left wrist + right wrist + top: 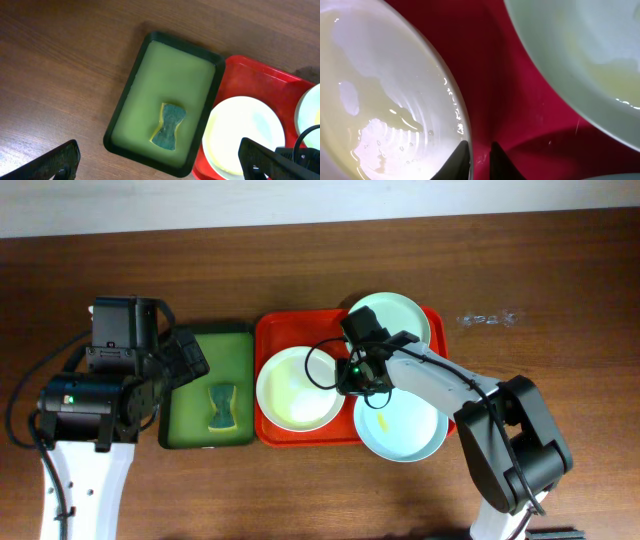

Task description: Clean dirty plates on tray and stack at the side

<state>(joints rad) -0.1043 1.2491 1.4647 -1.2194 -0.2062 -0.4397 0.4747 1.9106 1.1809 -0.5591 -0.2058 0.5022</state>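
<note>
The red tray (pixel 270 330) holds three plates. The white plate (pixel 290 395) lies at its left, wet and streaked in the right wrist view (pixel 380 100). One mint plate (pixel 392 315) lies at the far right. Another mint plate (pixel 405 435), with a yellow smear, overhangs the tray's near right corner. My right gripper (pixel 352 376) is part open around the white plate's right rim, one finger inside and one outside (pixel 479 157). A mint plate (pixel 580 50) lies beyond it. My left gripper (pixel 190 360) is open and empty above the green tray (pixel 160 160).
A dark green tray (pixel 205 340) with a blue-yellow sponge (pixel 221 408) stands left of the red tray, also in the left wrist view (pixel 150 42) with its sponge (pixel 168 127). A small clear object (pixel 487 318) lies on the table at the far right.
</note>
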